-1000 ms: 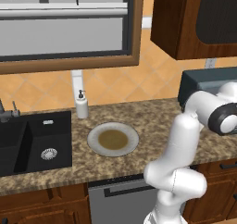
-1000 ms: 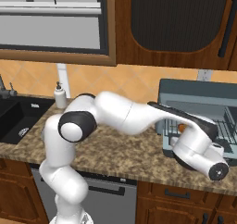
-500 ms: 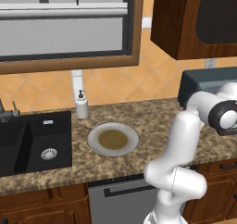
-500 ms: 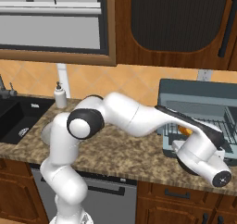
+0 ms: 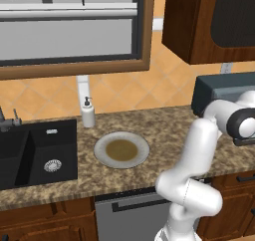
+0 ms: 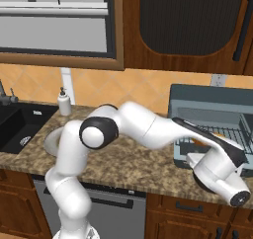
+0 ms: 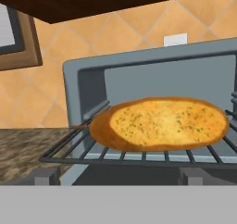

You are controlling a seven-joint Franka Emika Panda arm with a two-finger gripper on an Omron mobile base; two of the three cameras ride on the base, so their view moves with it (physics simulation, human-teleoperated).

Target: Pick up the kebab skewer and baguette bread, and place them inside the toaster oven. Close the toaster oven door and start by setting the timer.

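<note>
The baguette bread (image 7: pixel 159 123) lies on the wire rack (image 7: pixel 139 156) inside the toaster oven (image 6: pixel 212 109), at the desk's (image 5: pixel 164 130) right end. A plate (image 5: pixel 121 150) sits mid-desk, a soap bottle (image 5: pixel 88 113) behind it, the sink (image 5: pixel 35 153) to its left.

My left base view looks forward and down from behind the arm's left side, taking in the sink (image 5: pixel 37 155), the plate (image 5: pixel 102 141) and, at far right, the toaster oven (image 5: pixel 219 91). My right base view faces the same counter (image 6: pixel 128 161) from behind the arm's right, with the toaster oven (image 6: pixel 207 97) nearer. Both views share the soap bottle (image 5: pixel 88 113) (image 6: pixel 64 102) and the window frame (image 5: pixel 144 31). My hand view sits close and level before the open oven, looking along the wire rack (image 7: pixel 92 151) at the bread (image 7: pixel 159 122).
</note>
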